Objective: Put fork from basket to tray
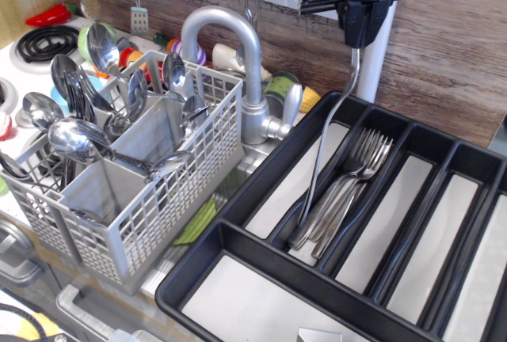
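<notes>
My gripper [357, 35] hangs at the top right, above the far end of the black tray [265, 261]. It is shut on the upper end of a slim steel fork [328, 130]. The fork hangs almost upright, slanting down and to the left. Its lower end reaches the tray compartment that holds several other forks [352, 180]; I cannot tell whether it touches. The light grey lattice basket [150, 203] stands at the left, well apart from the gripper, with several spoons [75, 134] in it.
A grey gooseneck faucet [242, 57] rises between basket and tray. A white post [379, 57] stands just behind the gripper, against the wood-look wall. A shelf edge runs along the top. A stove burner [43, 39] and coloured toys lie at the far left.
</notes>
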`<state>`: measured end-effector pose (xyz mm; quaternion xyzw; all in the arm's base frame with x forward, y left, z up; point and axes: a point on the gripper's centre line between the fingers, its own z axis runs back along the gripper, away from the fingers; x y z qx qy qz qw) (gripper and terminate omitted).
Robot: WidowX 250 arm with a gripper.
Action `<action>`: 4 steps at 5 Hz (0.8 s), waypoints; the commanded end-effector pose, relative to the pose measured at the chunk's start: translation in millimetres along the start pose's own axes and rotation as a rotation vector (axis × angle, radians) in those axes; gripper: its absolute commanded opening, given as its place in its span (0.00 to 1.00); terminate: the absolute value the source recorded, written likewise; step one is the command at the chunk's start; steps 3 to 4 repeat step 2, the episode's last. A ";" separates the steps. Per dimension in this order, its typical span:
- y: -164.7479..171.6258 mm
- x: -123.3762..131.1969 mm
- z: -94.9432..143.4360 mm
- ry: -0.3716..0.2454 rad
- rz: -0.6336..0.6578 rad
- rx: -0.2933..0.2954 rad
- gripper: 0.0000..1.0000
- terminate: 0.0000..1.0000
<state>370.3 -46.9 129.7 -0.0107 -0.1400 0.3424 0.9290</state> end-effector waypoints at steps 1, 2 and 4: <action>7.3 16.8 7.9 -0.032 -0.006 -0.100 0.00 0.00; 6.2 18.3 -2.7 -0.013 -0.006 -0.135 0.00 1.00; 6.2 18.3 -2.7 -0.013 -0.006 -0.135 0.00 1.00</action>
